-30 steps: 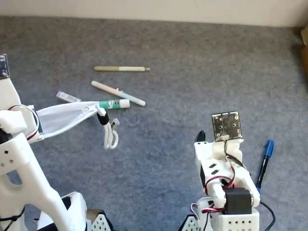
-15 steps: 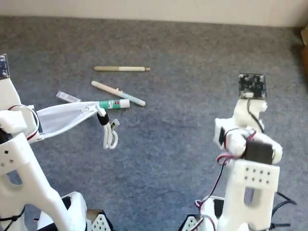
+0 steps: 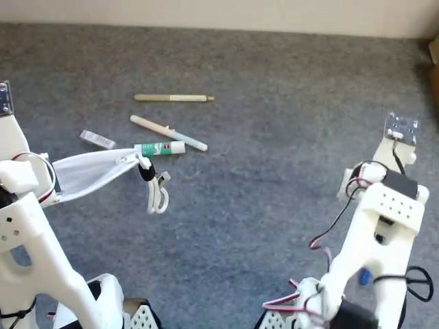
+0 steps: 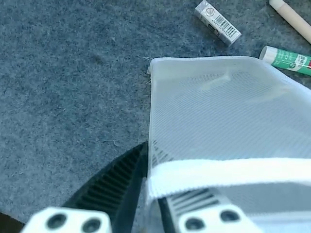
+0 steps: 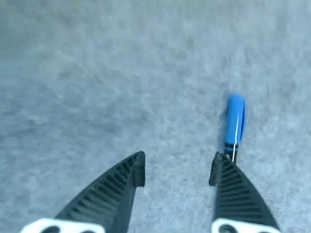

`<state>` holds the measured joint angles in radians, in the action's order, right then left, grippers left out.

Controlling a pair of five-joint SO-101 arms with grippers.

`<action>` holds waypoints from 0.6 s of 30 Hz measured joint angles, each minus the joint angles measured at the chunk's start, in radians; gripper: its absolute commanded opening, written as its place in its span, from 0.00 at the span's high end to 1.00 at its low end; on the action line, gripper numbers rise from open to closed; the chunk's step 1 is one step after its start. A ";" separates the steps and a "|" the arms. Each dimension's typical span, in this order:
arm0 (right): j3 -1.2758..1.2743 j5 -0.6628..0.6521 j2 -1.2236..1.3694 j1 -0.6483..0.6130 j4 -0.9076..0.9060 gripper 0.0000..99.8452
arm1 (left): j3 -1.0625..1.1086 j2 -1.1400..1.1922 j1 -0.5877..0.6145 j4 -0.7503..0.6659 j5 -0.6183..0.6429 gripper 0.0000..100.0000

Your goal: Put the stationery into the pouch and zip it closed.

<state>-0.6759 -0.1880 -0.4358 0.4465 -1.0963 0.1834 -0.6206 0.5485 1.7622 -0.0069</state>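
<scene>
1. My left end effector (image 4: 153, 177) is clamped on the banded end of the pouch (image 4: 218, 111). The mesh runs away from my jaws across the table (image 4: 68, 73).
2. The pouch's other end, the one with the white strap (image 3: 156, 195), lies farthest from that grip. I cannot tell whether its zip is open.
3. Just past that far end lies the glue stick (image 3: 160, 148), almost touching the pouch. A small wrapped block (image 3: 96, 139) lies close beside the mesh. Beyond them, farther from my left end effector, are a pale pen (image 3: 168, 132) and a beige pen (image 3: 173, 98).
4. My right end effector (image 5: 178, 160) hangs over bare table with its jaws apart and nothing between them.
5. The blue pen (image 5: 235, 121) lies just ahead of one jaw tip, off to that side and not between the two. It is well apart from the pouch.
6. I judge the step in hand to be the first pick, with the blue pen as the target. Nothing looks to be in the pouch, so the task is barely begun.
7. Next I need to shift the right end effector sideways until the blue pen sits between the jaws. Then I lower it and close across the barrel.
8. After that comes a long carry to the pouch's far end, which my left end effector must hold steady.
9. The risk I see is a jaw tip landing on the blue pen and rolling it away.
</scene>
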 measured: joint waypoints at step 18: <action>0.328 -0.060 0.528 0.153 0.074 0.83 | 0.002 0.000 0.000 0.000 0.000 0.99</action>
<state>-0.3475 -0.2478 0.0921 0.5999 -1.0226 0.1849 -0.6206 0.5485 1.7622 -0.0069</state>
